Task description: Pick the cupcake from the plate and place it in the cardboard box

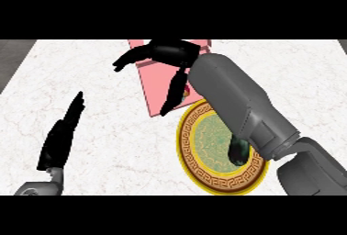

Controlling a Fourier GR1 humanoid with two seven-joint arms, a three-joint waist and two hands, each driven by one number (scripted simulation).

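**Right hand over the box, dark item on the plate**

The right hand [166,53] hung above the pink box [157,82] at the worktop's [108,137] far edge, fingers spread and drooping, holding nothing. Its grey forearm [237,101] crossed the gold-rimmed plate [203,172], half hiding the dark item [238,153] there. The left hand [59,137] rested flat-fingered near the left edge.

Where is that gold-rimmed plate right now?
In the head view the plate lies on the white counter, lower right of centre, just below the pink box. The right forearm crosses above it.
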